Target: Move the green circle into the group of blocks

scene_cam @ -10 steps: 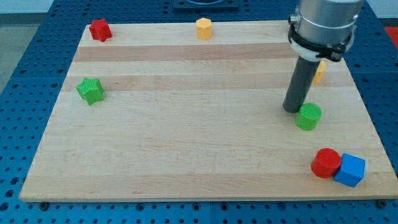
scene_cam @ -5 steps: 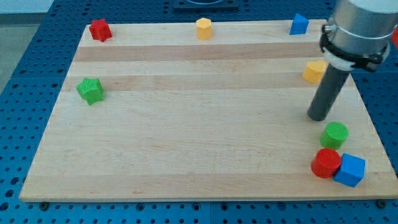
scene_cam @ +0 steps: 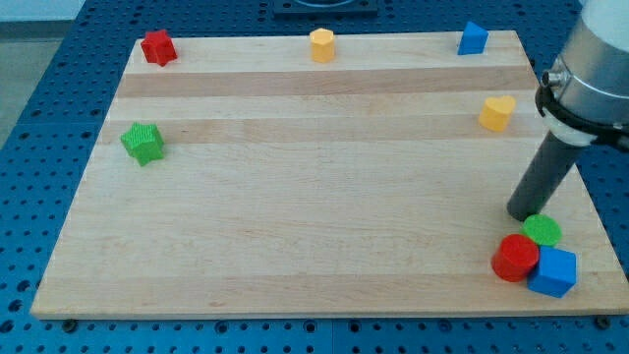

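Observation:
The green circle sits at the view's bottom right, touching the red circle and the blue cube. The three blocks form a tight group near the board's lower right corner. My tip rests on the board just to the upper left of the green circle, touching or nearly touching it. The dark rod rises from there to the arm's grey body at the view's right edge.
A yellow heart-like block lies above the tip. A blue block and a yellow hexagon sit along the top edge. A red block is at top left, a green star-like block at left.
My tip has moved down and to the right, pushing the green circle from mid right down against the red circle and blue cube. The other blocks have not moved.

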